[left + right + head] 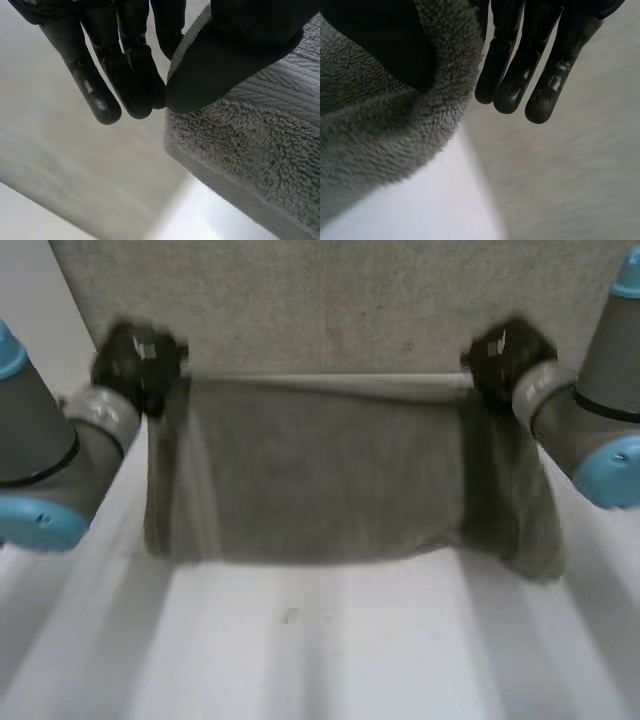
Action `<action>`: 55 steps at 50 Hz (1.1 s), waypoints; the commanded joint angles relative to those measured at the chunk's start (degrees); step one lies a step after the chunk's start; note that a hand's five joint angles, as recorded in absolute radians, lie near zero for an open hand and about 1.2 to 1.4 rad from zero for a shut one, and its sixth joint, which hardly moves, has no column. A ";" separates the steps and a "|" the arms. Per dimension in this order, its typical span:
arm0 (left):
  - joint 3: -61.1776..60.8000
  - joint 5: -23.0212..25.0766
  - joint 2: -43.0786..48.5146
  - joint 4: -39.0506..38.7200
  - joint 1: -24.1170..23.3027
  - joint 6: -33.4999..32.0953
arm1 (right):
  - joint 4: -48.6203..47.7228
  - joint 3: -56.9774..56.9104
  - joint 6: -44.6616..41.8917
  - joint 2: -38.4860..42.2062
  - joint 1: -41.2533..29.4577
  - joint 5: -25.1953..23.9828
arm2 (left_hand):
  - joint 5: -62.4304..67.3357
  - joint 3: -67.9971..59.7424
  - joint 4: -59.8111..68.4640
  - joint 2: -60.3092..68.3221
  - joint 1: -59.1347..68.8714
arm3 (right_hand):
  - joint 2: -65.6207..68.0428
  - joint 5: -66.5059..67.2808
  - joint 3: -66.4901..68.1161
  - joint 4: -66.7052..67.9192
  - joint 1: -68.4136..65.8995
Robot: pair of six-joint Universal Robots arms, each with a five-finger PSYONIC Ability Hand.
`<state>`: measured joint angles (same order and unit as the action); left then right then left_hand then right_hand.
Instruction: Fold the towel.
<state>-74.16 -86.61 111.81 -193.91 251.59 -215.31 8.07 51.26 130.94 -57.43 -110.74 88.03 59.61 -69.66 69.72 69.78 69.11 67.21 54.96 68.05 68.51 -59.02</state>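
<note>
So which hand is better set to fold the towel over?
Probably left: the left hand pinches the towel corner neatly; at the right hand it bunches and sags.

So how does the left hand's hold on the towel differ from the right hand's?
The left hand lays its thumb bare on the towel, tip meeting the fingertips at a corner; the right hand has a roll of towel curled round its thumb. Below the left hand the towel hangs fairly straight; below the right hand it bulges outward and sags lower. Both are black, and each pinches one end of the same raised edge.
</note>
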 commanded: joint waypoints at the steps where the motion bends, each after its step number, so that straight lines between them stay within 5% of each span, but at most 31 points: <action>1: 2.35 0.04 -2.64 -29.99 -0.13 1.03 | -35.87 2.95 2.03 -6.98 -0.79 0.39 | 10.39 -10.34 10.28 10.22 10.89 | 12.79 15.04 11.95 11.49 -20.98; 5: 2.09 0.04 -3.17 -29.50 -0.14 2.09 | -38.92 6.84 2.04 -9.55 -0.79 0.13 | 10.39 -10.34 10.28 10.22 10.89 | 12.79 15.04 11.95 11.49 -20.98; 16: -8.81 0.74 -2.56 -19.75 1.80 5.87 | -18.18 15.45 2.04 -9.11 -0.96 -2.42 | 10.39 -10.34 10.28 10.22 10.89 | 12.79 15.04 11.95 11.49 -20.98; 23: -21.71 3.72 -0.19 -17.20 2.94 5.35 | -12.29 24.58 3.35 -3.32 -0.88 -7.34 | 10.39 -10.34 10.28 10.22 10.89 | 12.79 15.04 11.95 11.49 -20.98; 34: -28.85 5.22 1.05 -16.76 5.31 0.33 | -8.78 29.51 10.30 2.49 0.00 -7.78 | 10.39 -10.34 10.28 10.22 10.89 | 11.00 13.25 10.16 9.70 -19.19; 37: -29.38 5.22 0.17 -16.76 6.37 0.07 | -7.81 30.48 14.78 1.44 0.62 -8.14 | 10.39 -10.34 10.28 10.22 10.89 | 2.92 5.18 2.08 1.62 -11.11; 39: -29.90 5.22 -1.58 -16.76 6.63 0.07 | -7.72 31.97 19.06 -1.18 1.75 -8.83 | 10.39 -10.34 10.28 10.22 10.89 | -19.29 -17.04 -20.13 -20.59 11.10; 41: -30.34 5.22 -2.72 -16.76 6.81 0.16 | -7.72 33.11 20.74 -2.50 3.15 -9.54 | 10.39 -10.34 10.28 10.22 10.89 | -26.11 -23.85 -26.95 -27.41 17.92; 55: -35.08 5.22 -7.21 -15.88 7.60 0.33 | -3.96 37.25 21.47 -8.05 13.88 -17.98 | 10.39 -10.34 10.28 10.22 10.89 | -35.77 -33.51 -36.61 -37.07 27.58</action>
<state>-106.72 -81.43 105.81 -210.53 259.20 -214.98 0.53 87.91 154.92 -64.16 -101.14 73.64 59.61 -69.66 69.72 69.78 69.23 31.10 20.42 30.43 30.48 -31.15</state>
